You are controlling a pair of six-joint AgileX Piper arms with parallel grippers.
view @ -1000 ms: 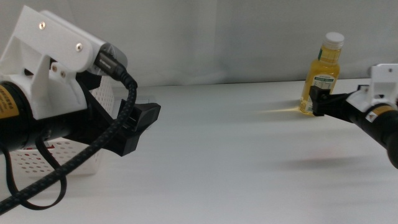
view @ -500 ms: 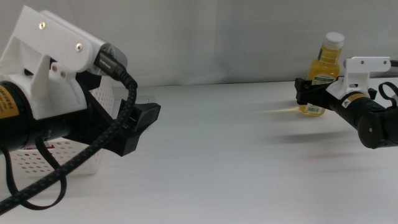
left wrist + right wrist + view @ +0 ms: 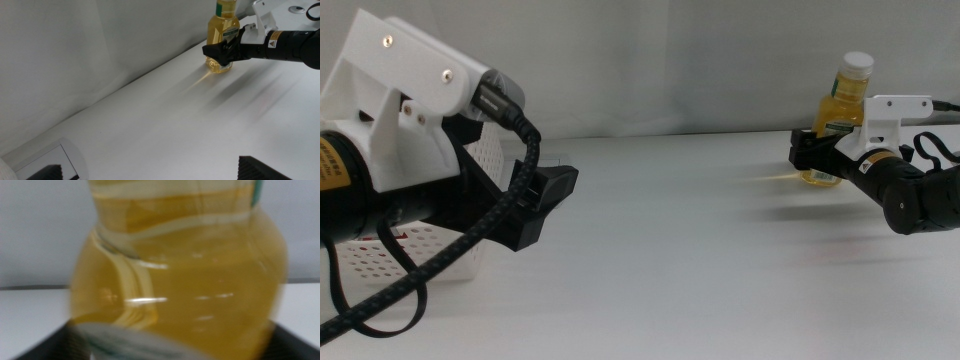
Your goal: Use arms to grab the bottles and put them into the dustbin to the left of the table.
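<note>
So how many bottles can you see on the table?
1: the yellow juice bottle stands at the far right of the table, with the right gripper at its base. Another could be hidden behind the left arm.

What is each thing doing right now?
Juice bottle: upright on the table, cap on, between the right gripper's jaws.
Right gripper: open, around the bottle's base.
Left gripper: open, holding nothing, above the dustbin side.
Dustbin: standing at the left, mostly hidden by the arm.
Table: white.
</note>
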